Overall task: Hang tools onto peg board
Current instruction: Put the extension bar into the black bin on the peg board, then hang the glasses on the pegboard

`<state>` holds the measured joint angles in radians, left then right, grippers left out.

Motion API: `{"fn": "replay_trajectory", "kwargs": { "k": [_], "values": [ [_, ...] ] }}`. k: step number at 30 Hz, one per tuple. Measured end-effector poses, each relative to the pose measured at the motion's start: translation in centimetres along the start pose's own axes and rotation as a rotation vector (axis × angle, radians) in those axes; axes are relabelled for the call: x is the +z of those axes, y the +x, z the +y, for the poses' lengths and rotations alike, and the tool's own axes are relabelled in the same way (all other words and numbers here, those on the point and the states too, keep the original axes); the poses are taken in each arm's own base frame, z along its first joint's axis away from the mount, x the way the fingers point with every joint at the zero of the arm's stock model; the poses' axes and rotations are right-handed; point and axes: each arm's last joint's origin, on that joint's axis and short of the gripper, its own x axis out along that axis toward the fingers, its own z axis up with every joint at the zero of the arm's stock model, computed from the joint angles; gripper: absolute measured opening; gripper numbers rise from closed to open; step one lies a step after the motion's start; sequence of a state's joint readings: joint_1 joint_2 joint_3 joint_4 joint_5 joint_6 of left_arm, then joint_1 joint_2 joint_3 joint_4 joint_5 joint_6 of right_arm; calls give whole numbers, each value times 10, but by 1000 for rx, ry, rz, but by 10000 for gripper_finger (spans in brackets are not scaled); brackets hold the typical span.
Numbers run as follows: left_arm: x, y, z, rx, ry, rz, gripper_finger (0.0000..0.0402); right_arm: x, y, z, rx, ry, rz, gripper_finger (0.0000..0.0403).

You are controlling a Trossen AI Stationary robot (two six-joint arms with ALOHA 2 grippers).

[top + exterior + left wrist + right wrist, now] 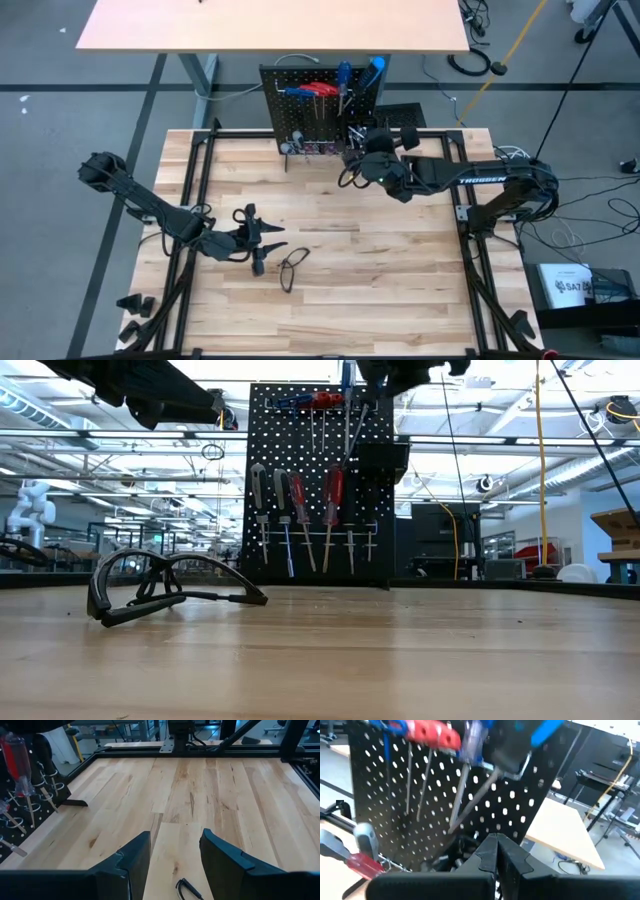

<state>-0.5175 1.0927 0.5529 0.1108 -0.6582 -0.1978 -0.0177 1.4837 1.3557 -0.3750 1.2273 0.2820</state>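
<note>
Right gripper [352, 160] pinched shut, empty, just beside the peg board [300, 110]; backing off carelessly could snag the hung screwdrivers [330, 495].

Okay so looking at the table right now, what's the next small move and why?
Probably lower the open left gripper onto the black pair of glasses lying on the tabletop beside it, since it looks like the only item not yet on the peg board. The right gripper is shut at the board.
</note>
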Motion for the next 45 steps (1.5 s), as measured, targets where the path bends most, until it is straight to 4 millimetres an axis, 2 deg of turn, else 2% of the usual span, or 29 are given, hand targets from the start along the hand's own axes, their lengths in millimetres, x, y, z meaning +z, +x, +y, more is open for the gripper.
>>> {"fn": "replay_trajectory", "kwargs": {
  "k": [3, 6, 8, 11, 15, 20, 24, 30, 34, 37, 41, 45],
  "values": [
    [0, 0, 0, 0, 0, 0, 173, 13, -9, -1, 82, -11, 10, 0],
    [0, 0, 0, 0, -4, 0, 173, 19, -19, 4, 347, -27, 95, 0],
    [0, 0, 0, -10, -5, 2, 173, 14, -28, 8, 551, -26, 193, 0],
    [0, 0, -1, -49, -10, 11, 173, -1, -49, 16, 736, -59, 344, 0],
    [-5, 0, -2, -78, -71, 58, 173, -32, -83, 28, 801, -116, 441, 0],
    [-17, -2, -1, -105, -207, 200, 173, -65, -123, 37, 863, -82, 439, 0],
    [-27, -3, -6, -181, -276, 326, 173, -85, -143, 43, 920, -50, 374, 0],
    [-46, 9, -18, -158, -421, 452, 173, -113, -146, 50, 992, -42, 293, 0],
    [-54, 24, -27, -96, -456, 475, 173, -116, -141, 51, 986, -32, 293, 0],
    [-45, 37, -28, -52, -457, 453, 173, -117, -141, 50, 985, -33, 295, 0],
    [-19, 50, -28, -33, -439, 430, 173, -117, -142, 50, 991, -36, 292, 0],
    [-7, 55, -25, 69, -344, 533, 173, -117, -142, 50, 985, -11, 309, 0]
  ]
}}
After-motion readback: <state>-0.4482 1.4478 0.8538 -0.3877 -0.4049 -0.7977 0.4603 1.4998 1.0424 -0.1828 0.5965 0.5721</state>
